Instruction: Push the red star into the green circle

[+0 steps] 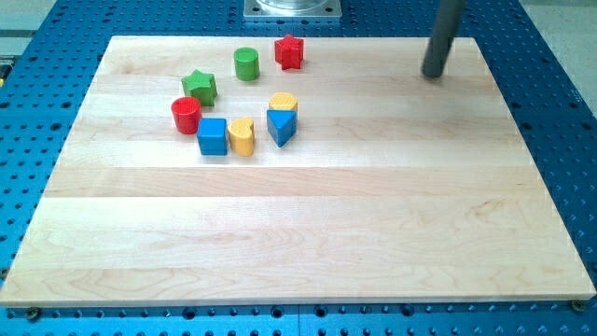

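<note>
Far right of red star (290,51) and green circle (246,63), my tip (433,75).

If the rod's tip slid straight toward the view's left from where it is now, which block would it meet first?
Probably the red star block. My tip sits far to the view's right of all blocks, slightly lower in the view than the star, so depth makes contact uncertain; the green cylinder block lies just beyond.

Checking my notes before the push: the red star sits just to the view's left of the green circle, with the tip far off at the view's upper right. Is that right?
Not quite. The camera view shows the red star just to the view's right of the green circle, not its left. The rest holds: my tip is far off at the view's upper right.
</note>
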Controlling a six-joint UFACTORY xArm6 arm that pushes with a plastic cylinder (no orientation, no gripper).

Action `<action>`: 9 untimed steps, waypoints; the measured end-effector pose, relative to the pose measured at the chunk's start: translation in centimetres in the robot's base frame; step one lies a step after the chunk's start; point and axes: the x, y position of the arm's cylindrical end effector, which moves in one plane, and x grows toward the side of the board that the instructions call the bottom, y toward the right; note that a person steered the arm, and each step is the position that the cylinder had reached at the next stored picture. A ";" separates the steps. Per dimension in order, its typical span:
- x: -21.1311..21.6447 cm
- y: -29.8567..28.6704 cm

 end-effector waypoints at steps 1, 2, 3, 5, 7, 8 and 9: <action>-0.2 0.7; -3.4 -3.0; -7.8 -9.4; -5.8 -22.6; -2.9 -22.3; -2.4 -22.3; -2.4 -20.9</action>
